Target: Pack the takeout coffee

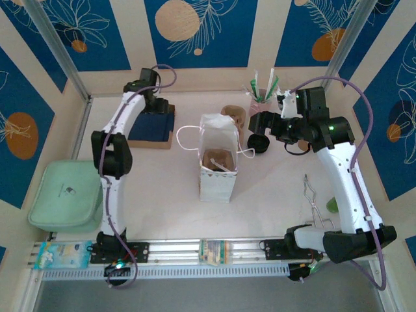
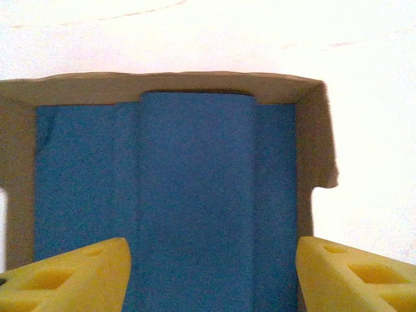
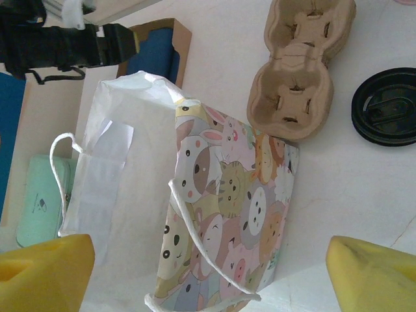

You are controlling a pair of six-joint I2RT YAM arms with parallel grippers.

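Note:
The takeout coffee is hidden or out of view. A white paper bag (image 1: 218,172) with a cartoon-animal side (image 3: 224,208) stands upright and open at the table's middle. Something tan lies inside it; I cannot tell what. My right gripper (image 1: 258,121) hovers just right of the bag's top, its yellow fingers (image 3: 45,270) spread wide and open, nothing between them (image 3: 208,276). My left gripper (image 1: 156,105) hangs open (image 2: 211,273) over folded blue napkins (image 2: 195,195) in a cardboard box (image 2: 195,81) at the back left, gripping nothing.
A tan pulp cup carrier (image 1: 233,117) (image 3: 299,65) sits behind the bag, a loose black lid (image 1: 258,144) (image 3: 387,107) to its right. A cup of straws (image 1: 261,91) stands at the back. Metal tongs (image 1: 315,201) lie right, a green pouch (image 1: 65,195) left.

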